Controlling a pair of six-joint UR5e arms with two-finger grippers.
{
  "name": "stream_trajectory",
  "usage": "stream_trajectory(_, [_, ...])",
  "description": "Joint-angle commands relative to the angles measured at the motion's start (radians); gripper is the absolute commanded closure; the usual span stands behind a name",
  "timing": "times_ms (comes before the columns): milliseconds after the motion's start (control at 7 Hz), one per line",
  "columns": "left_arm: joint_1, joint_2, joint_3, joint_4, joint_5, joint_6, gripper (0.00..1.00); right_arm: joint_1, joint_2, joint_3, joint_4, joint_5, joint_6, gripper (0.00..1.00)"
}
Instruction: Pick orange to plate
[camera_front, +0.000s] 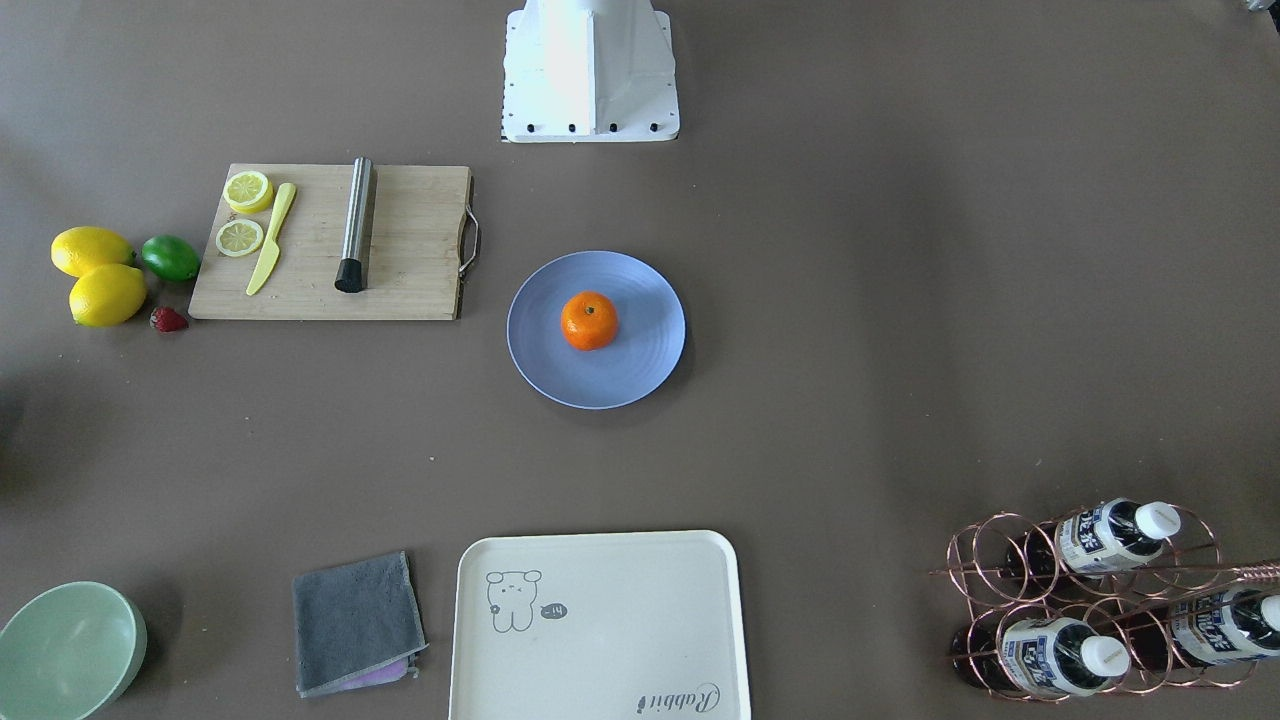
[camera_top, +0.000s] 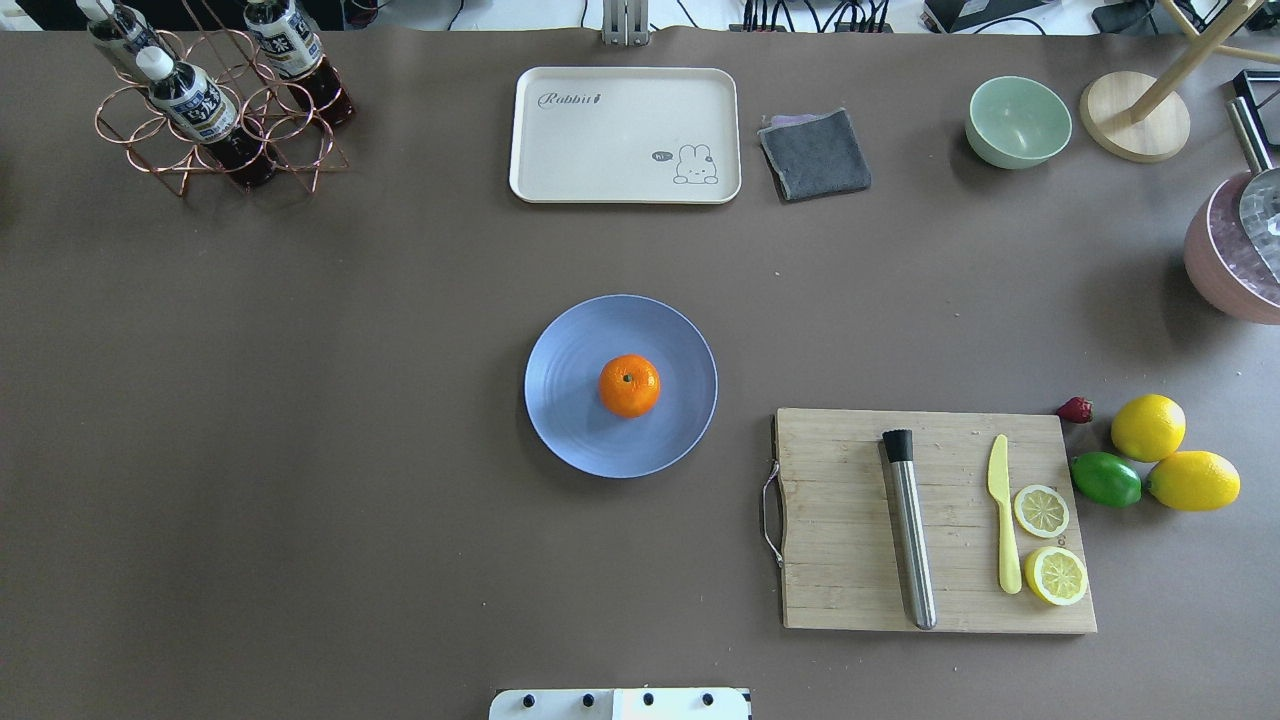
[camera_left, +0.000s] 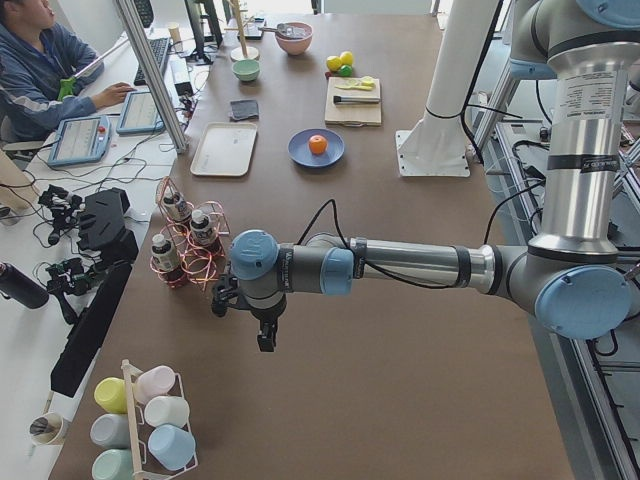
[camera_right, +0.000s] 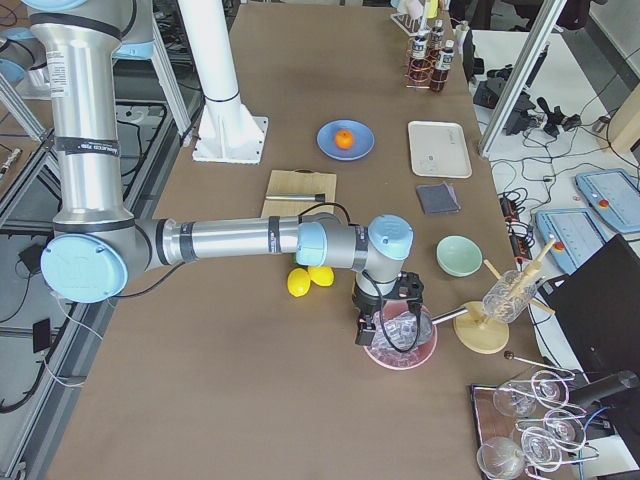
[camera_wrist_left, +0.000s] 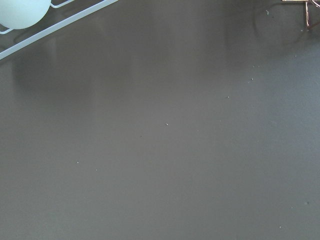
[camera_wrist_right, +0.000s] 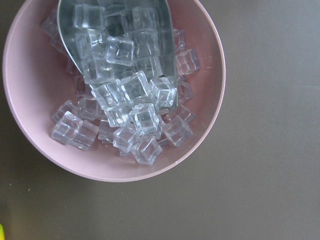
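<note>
The small bright orange (camera_top: 629, 385) sits near the middle of the round periwinkle-blue plate (camera_top: 570, 420), stem dimple up; it also shows in the front-facing view as the orange (camera_front: 589, 320) on the plate (camera_front: 640, 370). Neither gripper is near it. My left gripper (camera_left: 262, 335) hangs over bare table at the left end, beside the copper bottle rack (camera_left: 185, 250); whether it is open or shut I cannot tell. My right gripper (camera_right: 385, 330) hovers over a pink bowl of ice cubes (camera_wrist_right: 30, 115) at the right end; its state I cannot tell either.
A wooden cutting board (camera_top: 840, 520) carries a steel muddler (camera_top: 910, 530), a yellow knife (camera_top: 1003, 520) and lemon halves. Two lemons (camera_top: 1148, 427), a lime (camera_top: 1105, 479) and a strawberry lie beside it. A cream tray (camera_top: 625, 135), grey cloth (camera_top: 815, 153) and green bowl (camera_top: 1018, 121) line the far edge.
</note>
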Motion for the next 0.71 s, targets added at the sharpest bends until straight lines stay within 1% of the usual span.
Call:
stream_trajectory(0, [0.0, 0.0, -0.001, -0.001, 0.0, 0.0, 0.02, 0.001, 0.001, 0.004, 0.001, 0.004, 0.001, 0.0])
stream_trajectory(571, [0.0, 0.008, 0.002, -0.001, -0.003, -0.001, 0.02, 0.039, -0.005, -0.002, 0.001, 0.056, 0.001, 0.0])
